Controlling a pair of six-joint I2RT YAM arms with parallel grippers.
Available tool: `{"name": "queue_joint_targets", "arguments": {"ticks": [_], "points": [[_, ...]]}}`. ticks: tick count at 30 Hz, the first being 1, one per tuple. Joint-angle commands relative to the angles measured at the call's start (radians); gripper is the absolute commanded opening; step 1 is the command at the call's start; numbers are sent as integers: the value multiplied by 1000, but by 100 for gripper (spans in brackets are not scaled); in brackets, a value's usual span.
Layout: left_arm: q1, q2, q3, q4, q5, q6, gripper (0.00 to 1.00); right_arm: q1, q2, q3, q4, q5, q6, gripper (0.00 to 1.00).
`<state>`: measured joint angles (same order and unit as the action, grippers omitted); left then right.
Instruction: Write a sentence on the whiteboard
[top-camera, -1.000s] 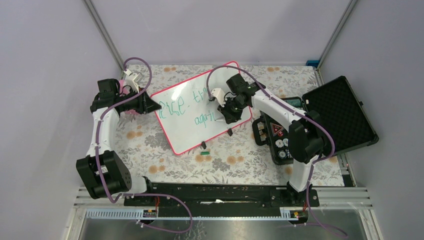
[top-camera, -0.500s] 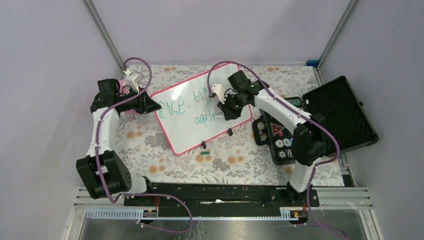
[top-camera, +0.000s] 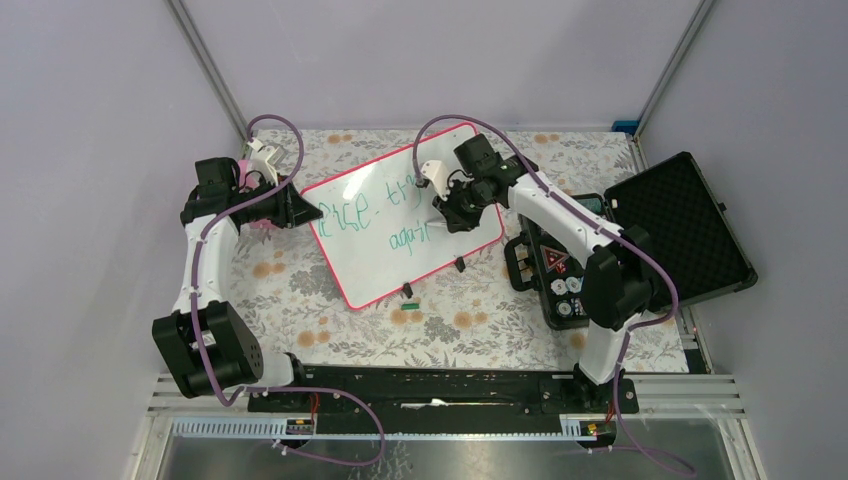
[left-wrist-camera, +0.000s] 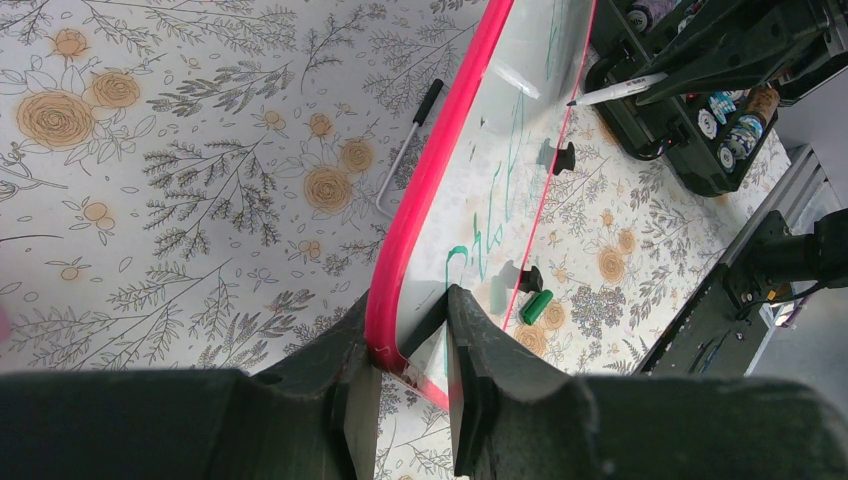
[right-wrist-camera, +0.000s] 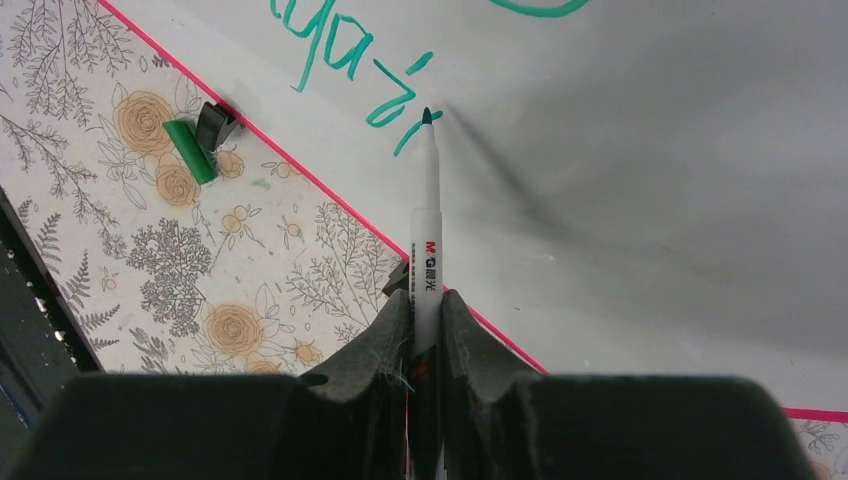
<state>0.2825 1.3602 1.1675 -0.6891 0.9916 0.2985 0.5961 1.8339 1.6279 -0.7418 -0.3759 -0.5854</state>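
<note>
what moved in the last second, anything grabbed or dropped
The right gripper, shut on the marker, shifted a little across the whiteboard toward its far edge, away from the arm bases. Nothing was taken hold of or let go. The left gripper stays clamped on the board's pink frame. The board, the green writing and the black case have not moved.

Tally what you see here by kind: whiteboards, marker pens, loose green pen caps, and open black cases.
pink-framed white whiteboard: 1
white marker pen: 1
small green pen cap: 1
black foam-lined open case: 1
Total: 4
</note>
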Motion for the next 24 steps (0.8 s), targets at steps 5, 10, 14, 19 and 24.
{"name": "queue_joint_targets", "arguments": {"ticks": [5, 10, 14, 19, 24], "points": [[-18, -28, -5, 14, -55, 80, 0, 8, 25, 43, 12, 21, 8, 0], [-17, -29, -4, 14, -53, 79, 0, 7, 30, 40, 11, 37, 4, 0], [-17, -30, -5, 14, -54, 79, 0, -6, 44, 51, 11, 42, 5, 0], [-17, -30, -5, 14, -56, 79, 0, -17, 51, 53, 12, 48, 4, 0], [-18, -26, -6, 14, -55, 80, 0, -31, 45, 52, 12, 49, 3, 0]]}}
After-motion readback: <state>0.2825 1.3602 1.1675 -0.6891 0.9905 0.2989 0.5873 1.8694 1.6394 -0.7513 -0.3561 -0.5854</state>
